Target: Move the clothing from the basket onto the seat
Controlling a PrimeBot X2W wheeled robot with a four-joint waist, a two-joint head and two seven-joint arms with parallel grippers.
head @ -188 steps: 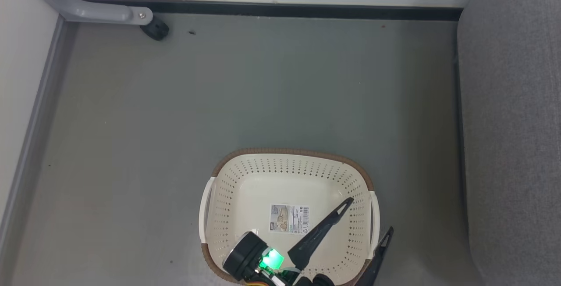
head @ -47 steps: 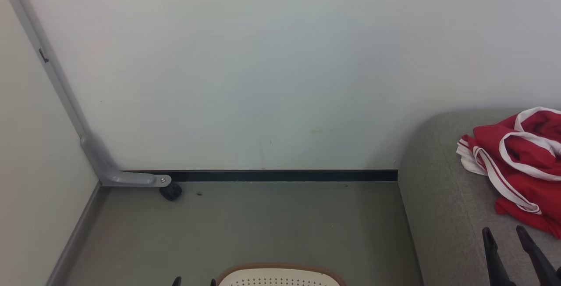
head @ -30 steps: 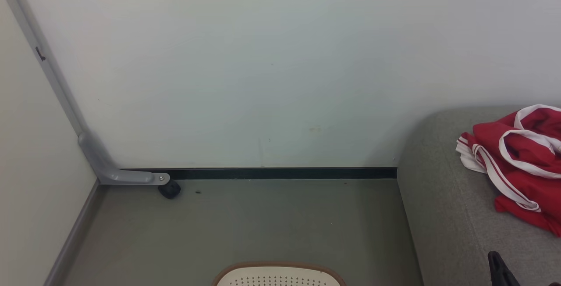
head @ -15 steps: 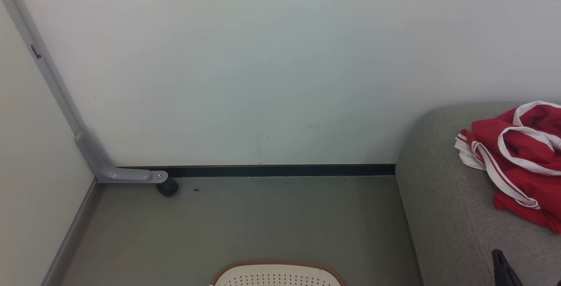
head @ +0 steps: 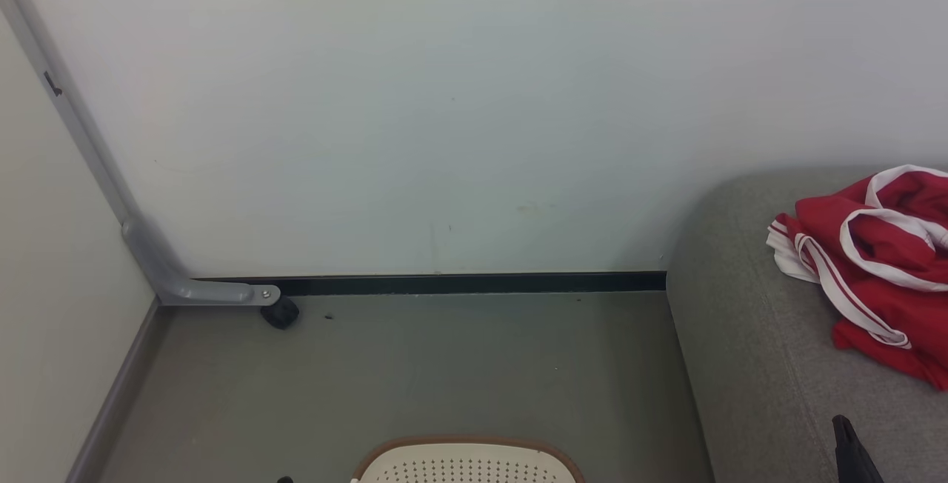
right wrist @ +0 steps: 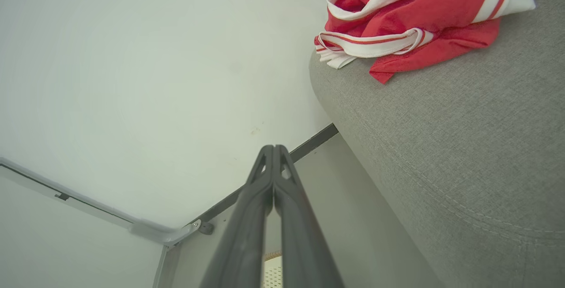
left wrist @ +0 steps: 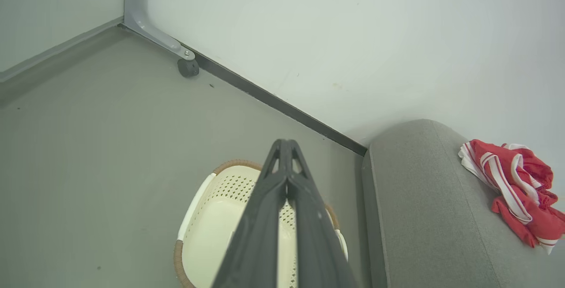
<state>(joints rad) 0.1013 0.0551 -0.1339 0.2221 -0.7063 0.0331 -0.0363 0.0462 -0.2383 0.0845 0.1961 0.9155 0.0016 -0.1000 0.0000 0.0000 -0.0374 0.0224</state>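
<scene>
The clothing (head: 881, 275) lies crumpled on the seat (head: 755, 364), red with white bands, near the cushion's rounded corner. It also shows as red cloth (left wrist: 512, 182) in the left wrist view and clothing (right wrist: 410, 18) in the right wrist view. The basket (left wrist: 207, 235) stands on the floor beside the seat (left wrist: 423, 217), and its visible inside is bare cream plastic. My left gripper (left wrist: 286, 142) hangs shut and empty above the basket. My right gripper (right wrist: 273, 147) is shut and empty beside the seat (right wrist: 463, 146), below the clothing.
A white wall with a black skirting strip (head: 474, 283) closes the far side. A grey metal bracket (head: 200, 290) with a black caster (head: 280, 314) sits in the left corner. Grey floor (head: 444, 372) lies between the wall, the basket rim (head: 466, 444) and the seat.
The head camera has swung up from the basket to the wall and seat. My right gripper has sunk to the view's bottom edge, and its fingers, earlier apart, are now together.
</scene>
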